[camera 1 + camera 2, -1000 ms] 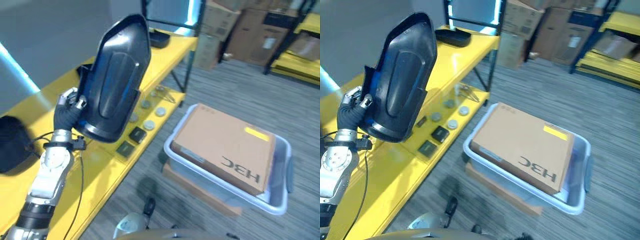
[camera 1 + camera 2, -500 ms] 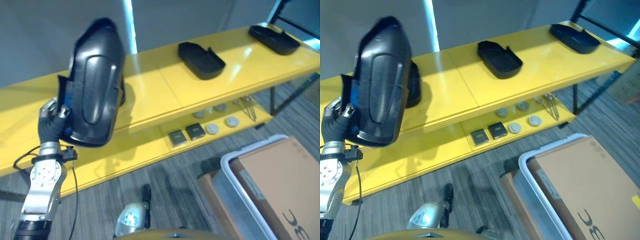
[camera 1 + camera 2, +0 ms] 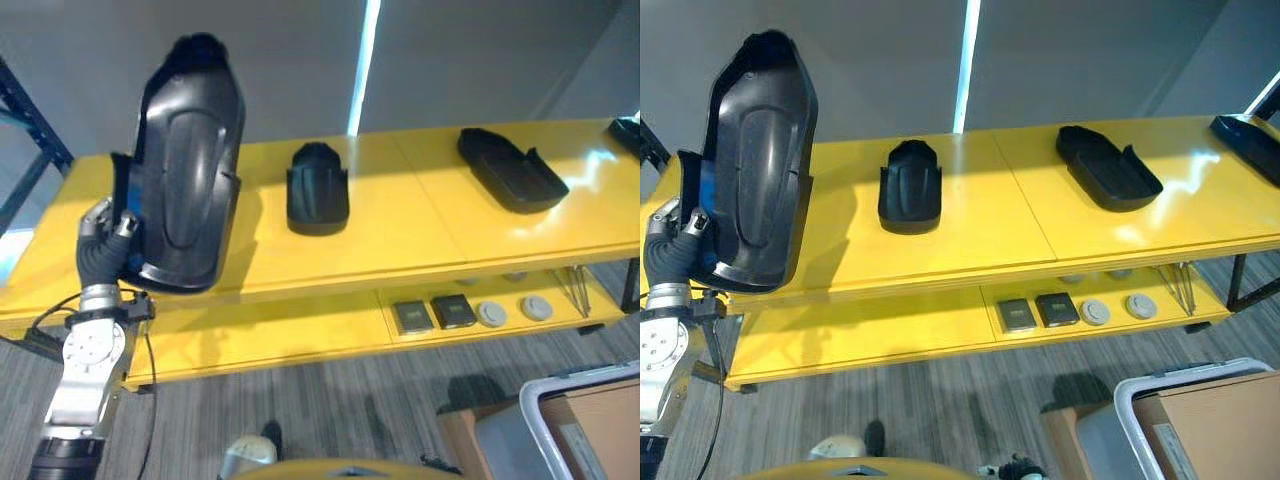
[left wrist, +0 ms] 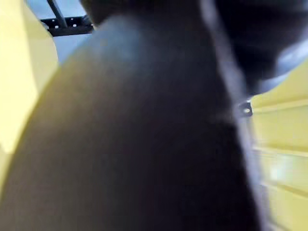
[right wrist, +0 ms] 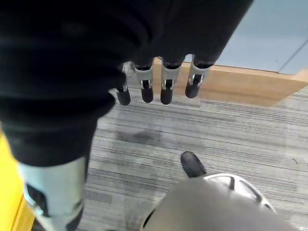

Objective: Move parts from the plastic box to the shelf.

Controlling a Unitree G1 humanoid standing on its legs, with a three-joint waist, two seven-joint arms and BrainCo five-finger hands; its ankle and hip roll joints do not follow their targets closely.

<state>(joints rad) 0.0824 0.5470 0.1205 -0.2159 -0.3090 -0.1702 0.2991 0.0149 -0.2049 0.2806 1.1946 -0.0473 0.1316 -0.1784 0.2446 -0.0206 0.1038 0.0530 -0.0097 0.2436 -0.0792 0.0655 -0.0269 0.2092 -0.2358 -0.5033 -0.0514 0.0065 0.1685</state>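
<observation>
Robot's left hand (image 3: 105,225), fingers curled round the lower edge of a large black moulded part (image 3: 185,175), holds it upright, hollow side to the camera, over the left end of the yellow shelf (image 3: 400,225). In the left wrist view the dark part (image 4: 144,144) sits right up against the lens w/ yellow shelf boards beside it.

Right hand (image 5: 159,82) hangs w/ fingers straight & relaxed, holding nothing, above grey striped carpet (image 5: 192,134) beside a wooden board (image 5: 250,84).

Outward along the shelf's top board: a smaller black part (image 3: 318,190) lies near the middle, just right of the held one but apart from it; a long black tray-like part (image 3: 510,170) lies well to the right; another black part (image 3: 1250,145) shows at the far right end.

On the lower board, under the right half: two dark square pieces (image 3: 435,314) side by side, then two grey round discs (image 3: 512,311) next to them.

The plastic box (image 3: 560,425), pale w/ a white rim, stands on the carpet at lower right, a brown cardboard box (image 3: 1220,430) inside it
</observation>
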